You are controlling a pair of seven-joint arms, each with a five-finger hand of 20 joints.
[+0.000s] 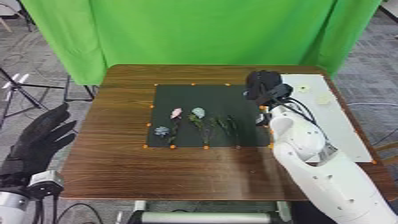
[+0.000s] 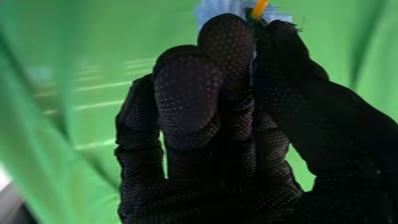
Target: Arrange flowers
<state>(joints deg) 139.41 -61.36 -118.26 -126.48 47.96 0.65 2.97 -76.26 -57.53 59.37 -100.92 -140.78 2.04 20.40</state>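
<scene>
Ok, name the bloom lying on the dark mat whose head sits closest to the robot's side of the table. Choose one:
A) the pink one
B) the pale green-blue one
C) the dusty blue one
C: the dusty blue bloom lies low on the dark mat, closer to the robot than the heads of the pink bloom and the pale green-blue bloom.

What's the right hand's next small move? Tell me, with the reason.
Probably move the right hand away from the white rectangular sheet and lower the pale blue flower onto the dark mat: fingers and thumb pinch it, and the hand hangs by the sheet's edge.
</scene>
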